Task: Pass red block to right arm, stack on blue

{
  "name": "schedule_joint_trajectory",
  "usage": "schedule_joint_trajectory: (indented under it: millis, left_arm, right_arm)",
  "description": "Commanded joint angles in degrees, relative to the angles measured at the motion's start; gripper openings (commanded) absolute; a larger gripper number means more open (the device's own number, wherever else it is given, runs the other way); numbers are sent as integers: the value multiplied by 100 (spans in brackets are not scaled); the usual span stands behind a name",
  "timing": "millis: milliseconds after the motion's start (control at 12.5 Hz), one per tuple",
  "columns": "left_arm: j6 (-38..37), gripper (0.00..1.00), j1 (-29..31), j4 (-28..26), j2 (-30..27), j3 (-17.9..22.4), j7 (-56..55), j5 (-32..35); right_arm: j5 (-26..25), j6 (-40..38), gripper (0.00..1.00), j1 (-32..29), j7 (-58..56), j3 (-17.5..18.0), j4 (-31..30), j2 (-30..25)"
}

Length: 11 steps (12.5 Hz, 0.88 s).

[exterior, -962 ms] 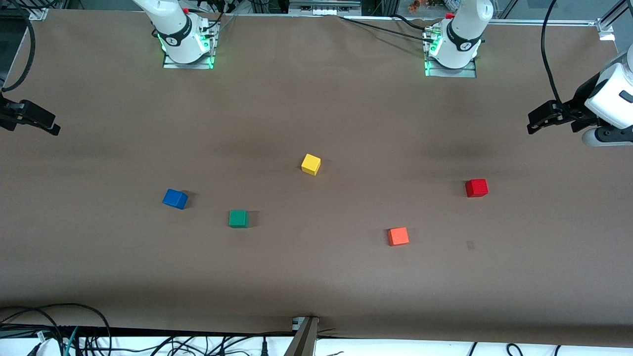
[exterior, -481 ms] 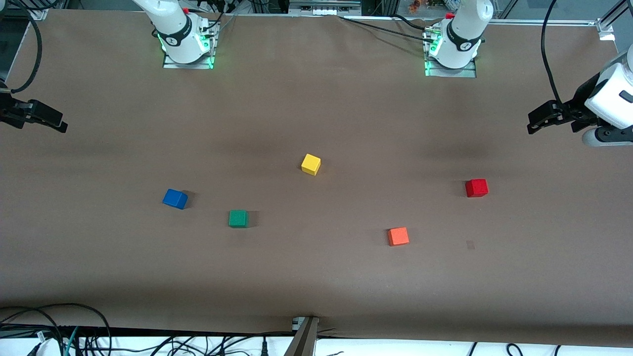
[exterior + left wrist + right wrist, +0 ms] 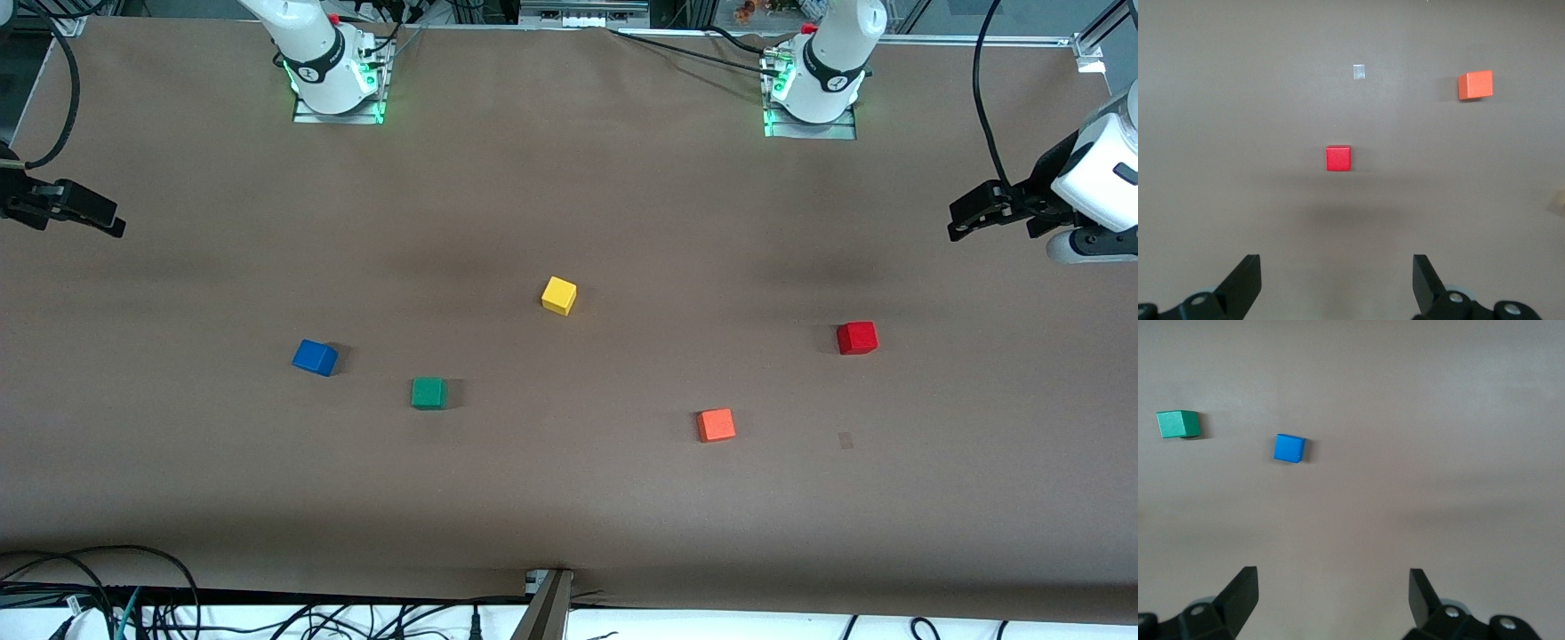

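Both arms are glossy white with black joint bands [image 3: 311,69], on metal base plates lit green [image 3: 338,111]. Black cables [image 3: 982,98] trail from them. The left gripper [image 3: 1337,287] and right gripper [image 3: 1333,603] show black, wedge-shaped fingers [image 3: 1245,283] with silver screws.

I see even, soft overhead light across the brown table [image 3: 569,498], with no glare. Each cube casts a small faint shadow, as beside the blue [image 3: 315,357] and the green cube [image 3: 428,393]. Broad dim smudges of shadow lie across the middle of the front frame. Green lamps glow at both arm bases, upper frame. Both wrist pictures look slightly soft, with gripper tips dark along the bottom edge.
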Motion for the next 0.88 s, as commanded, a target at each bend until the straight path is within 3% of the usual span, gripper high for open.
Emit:
schedule_joint_trajectory:
  millis: [0,802]
  left_arm:
    - [-51,100,30,79,-6,-17,-24,-49]
    - [371,100,30,79,328,27,-15,-93]
  right_arm:
    - [3,28,100,4,108,12,-96,-73]
    - [3,-69,100,-5,99,-5,-122,-99]
